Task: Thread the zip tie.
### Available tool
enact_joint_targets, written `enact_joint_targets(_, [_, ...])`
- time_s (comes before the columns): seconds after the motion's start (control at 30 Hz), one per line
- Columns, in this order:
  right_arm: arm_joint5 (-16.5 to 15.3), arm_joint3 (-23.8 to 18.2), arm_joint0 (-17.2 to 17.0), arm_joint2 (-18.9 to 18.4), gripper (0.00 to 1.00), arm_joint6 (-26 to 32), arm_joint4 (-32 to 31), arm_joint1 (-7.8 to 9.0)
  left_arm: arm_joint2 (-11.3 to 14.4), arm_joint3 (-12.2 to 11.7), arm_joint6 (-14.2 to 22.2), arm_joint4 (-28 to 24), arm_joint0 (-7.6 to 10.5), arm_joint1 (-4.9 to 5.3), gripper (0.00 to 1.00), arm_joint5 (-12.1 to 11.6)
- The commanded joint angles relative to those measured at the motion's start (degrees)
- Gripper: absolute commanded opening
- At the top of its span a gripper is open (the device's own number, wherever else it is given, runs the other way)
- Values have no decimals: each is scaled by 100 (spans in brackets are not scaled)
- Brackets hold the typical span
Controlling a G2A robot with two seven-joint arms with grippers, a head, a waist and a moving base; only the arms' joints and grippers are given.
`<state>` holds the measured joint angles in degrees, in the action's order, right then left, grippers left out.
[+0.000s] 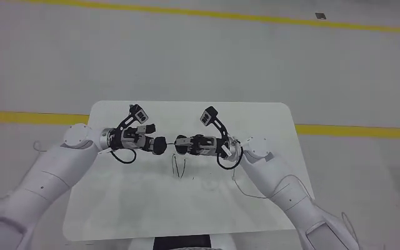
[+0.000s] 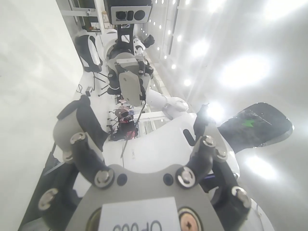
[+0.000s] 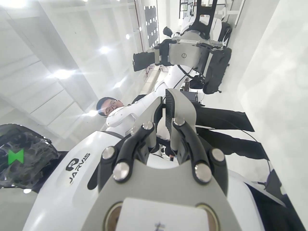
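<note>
Facing off | right gripper [image 1: 178, 143] clamps zip tie [image 2: 134, 126], tail toward 9 o'clock | left gripper [image 1: 160, 145] at its 9 o'clock, spread wide, empty.

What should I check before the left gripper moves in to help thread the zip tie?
1. Right gripper grips the zip tie: ok, shut on it, with the strap reaching out from it toward the left gripper.
2. Left gripper ready to receive: ok, jaws wide apart and holding nothing.
3. Grippers lined up: ok, they face each other above the table with a small gap between them.
4. Strap's loose end clear of the table: cannot tell.
5. Where the head and the tail are: cannot tell, the strap is too thin to read.
</note>
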<state>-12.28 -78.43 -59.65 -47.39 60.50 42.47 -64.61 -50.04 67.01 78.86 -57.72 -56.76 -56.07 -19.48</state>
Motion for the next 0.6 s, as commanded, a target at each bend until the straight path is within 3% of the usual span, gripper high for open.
enact_joint_targets(0.0, [1, -1, -1, -1, 0, 1, 2, 0, -1, 1, -1, -2, -1, 0, 100, 0])
enact_joint_targets(0.2, [-58, -131, -108, -75, 0, -299, -141, -9, -17, 284, -148, 302, -107, 4, 100, 0])
enact_joint_targets(0.27, [-66, -156, -141, -94, 0, -345, -149, -20, -18, 313, -163, 505, -109, 12, 100, 17])
enact_joint_targets(0.57, [-51, -174, -175, -99, 0, -364, -190, -39, -89, 397, -225, 467, -174, 11, 100, 0])
